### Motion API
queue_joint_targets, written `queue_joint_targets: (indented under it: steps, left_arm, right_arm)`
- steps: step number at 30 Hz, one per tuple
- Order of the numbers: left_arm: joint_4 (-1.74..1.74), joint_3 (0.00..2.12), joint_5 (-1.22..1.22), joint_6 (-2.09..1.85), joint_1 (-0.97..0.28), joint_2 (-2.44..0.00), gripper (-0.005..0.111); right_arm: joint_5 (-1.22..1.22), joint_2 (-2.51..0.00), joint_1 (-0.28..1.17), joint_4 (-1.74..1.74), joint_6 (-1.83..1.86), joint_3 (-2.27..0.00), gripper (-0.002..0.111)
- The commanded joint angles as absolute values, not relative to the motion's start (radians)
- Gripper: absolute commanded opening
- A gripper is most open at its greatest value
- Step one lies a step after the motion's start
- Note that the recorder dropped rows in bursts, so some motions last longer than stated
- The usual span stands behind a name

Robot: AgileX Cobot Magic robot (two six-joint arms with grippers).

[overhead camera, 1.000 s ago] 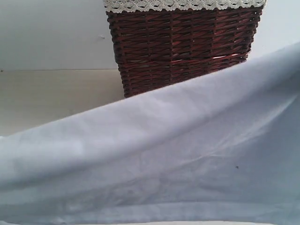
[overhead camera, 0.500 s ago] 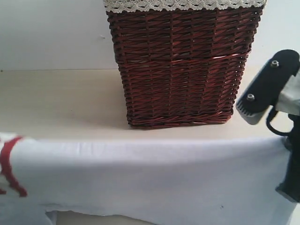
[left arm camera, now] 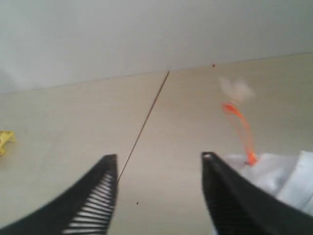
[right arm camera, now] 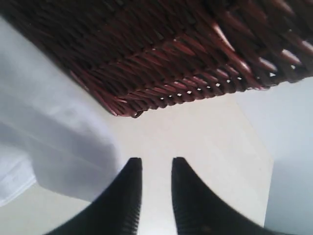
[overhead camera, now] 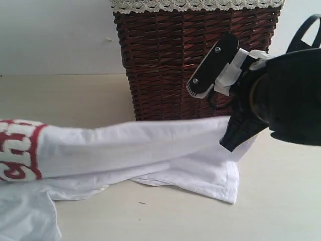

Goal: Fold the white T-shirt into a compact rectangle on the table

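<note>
The right gripper (right arm camera: 154,164) is open only a little. There is a thin gap between its two black fingers (right arm camera: 128,196), and only the bare table (overhead camera: 281,201) shows through the gap. Nothing is pinched between them. The white T-shirt (overhead camera: 135,143) is right next to one finger, but I cannot tell if it touches. In the exterior view, the right end of the shirt rests up against the black right arm (overhead camera: 286,100).

The left gripper (left arm camera: 159,156) is partly open and holds nothing. Bare table shows between its fingers. A bit of white cloth and a small orange tag (left arm camera: 242,129) are close beside one finger. A thin dark line (left arm camera: 146,117) runs across the table there, and a small yellow thing (left arm camera: 5,141) sits off at the edge.

The shirt is still settling onto the table in front of the brown basket (overhead camera: 170,60). It is bunched into a long band going from left to right, with another layer under it. Red letters (overhead camera: 20,150) show at its left end. The basket has white lace (overhead camera: 190,5) along its top.
</note>
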State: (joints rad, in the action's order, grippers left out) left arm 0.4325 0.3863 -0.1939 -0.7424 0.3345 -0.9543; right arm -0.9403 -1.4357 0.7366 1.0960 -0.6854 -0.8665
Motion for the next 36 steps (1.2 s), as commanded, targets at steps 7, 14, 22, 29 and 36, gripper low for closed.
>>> queue_joint_targets:
  steps: [7, 14, 22, 29, 36]
  left_arm:
    - [0.332, 0.486, 0.105, -0.474, 0.206, -0.959, 0.006]
    - [0.412, 0.551, 0.706, -0.723, -0.036, -1.039, 0.000]
    - [0.372, 0.510, 0.764, -0.627, -0.145, -1.238, 0.000]
    - [0.362, 0.511, 0.622, -0.587, -0.176, -1.469, 0.000]
    - [0.220, 0.511, 0.818, -0.547, -0.222, -1.624, 0.000]
  right_arm:
    - [-1.047, -1.440, 0.730, 1.039, -0.667, -1.027, 0.031]
    - [-1.040, -1.282, 0.730, 0.735, -0.455, -1.027, 0.000]
    - [-0.998, -1.092, 0.732, 0.599, -0.391, -1.027, 0.000]
    - [-0.993, -1.050, 0.732, 0.556, -0.370, -1.027, 0.000]
    - [-0.962, -1.050, 0.732, 0.471, -0.282, -1.027, 0.000]
